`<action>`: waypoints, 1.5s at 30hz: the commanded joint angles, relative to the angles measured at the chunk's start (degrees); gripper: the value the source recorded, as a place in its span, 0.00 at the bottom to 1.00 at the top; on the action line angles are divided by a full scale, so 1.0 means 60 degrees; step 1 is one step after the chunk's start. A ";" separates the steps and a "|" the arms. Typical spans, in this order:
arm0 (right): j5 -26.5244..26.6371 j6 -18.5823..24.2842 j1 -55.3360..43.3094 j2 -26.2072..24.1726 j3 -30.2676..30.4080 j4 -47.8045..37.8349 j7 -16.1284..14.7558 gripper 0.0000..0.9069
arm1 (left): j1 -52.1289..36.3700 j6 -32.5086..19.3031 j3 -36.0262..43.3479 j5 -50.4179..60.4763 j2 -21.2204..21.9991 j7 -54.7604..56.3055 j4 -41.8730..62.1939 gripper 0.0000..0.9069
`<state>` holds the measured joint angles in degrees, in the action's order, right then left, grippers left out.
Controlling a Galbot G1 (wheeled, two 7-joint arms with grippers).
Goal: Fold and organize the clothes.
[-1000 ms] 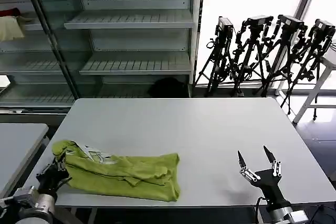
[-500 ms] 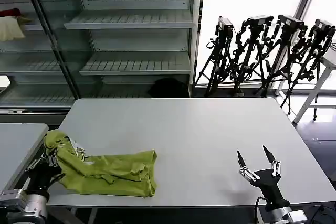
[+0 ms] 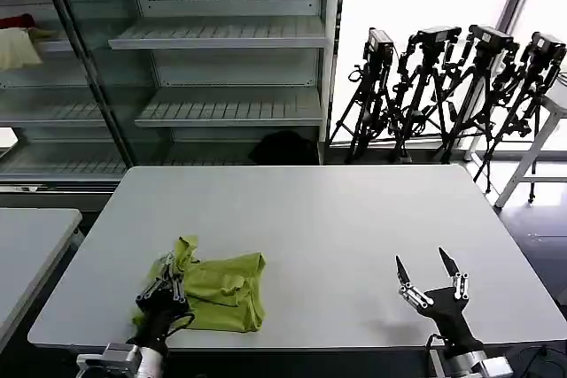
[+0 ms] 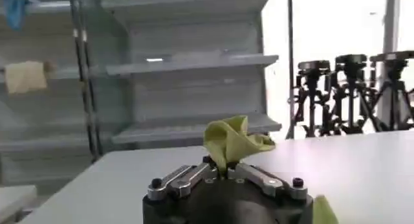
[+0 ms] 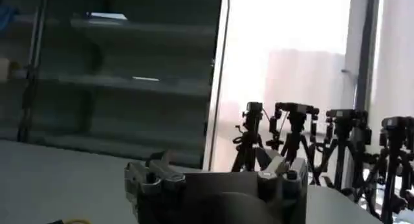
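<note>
Lime yellow-green T-shirt (image 3: 217, 289) lies bunched on the grey surface (image 3: 337, 219) at about 7 o'clock, near the front edge. The left end effector (image 3: 170, 288) is clamped on a raised fold of it. At 5 o'clock, well apart, the right end effector (image 3: 428, 269) hovers with fingers spread.

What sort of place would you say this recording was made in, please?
Probably a robotics lab or data-collection room: a bare grey table as workbench, empty metal shelving behind it, and a row of camera tripods parked by the bright window.
</note>
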<state>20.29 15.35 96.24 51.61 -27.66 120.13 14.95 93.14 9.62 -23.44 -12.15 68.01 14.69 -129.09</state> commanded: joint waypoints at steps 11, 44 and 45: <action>-0.0063 -0.0022 -0.0032 0.0053 0.0139 0.0067 -0.0004 1.00 | -0.1323 0.0243 0.2300 0.1847 0.0625 -0.0082 0.1417 0.01; -0.0131 0.0017 -0.0109 0.0107 0.0264 0.0079 0.0008 1.00 | -0.1030 0.0281 0.2769 0.2552 0.0587 -0.0082 0.0432 1.00; -0.0135 0.0008 -0.0121 0.0123 0.0279 0.0081 0.0007 1.00 | -0.0986 0.0312 0.2816 0.2544 0.0581 -0.0068 0.0203 1.00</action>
<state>19.51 15.52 95.69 52.16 -26.22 120.65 15.03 85.89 11.19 -7.68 2.14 71.56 13.92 -121.87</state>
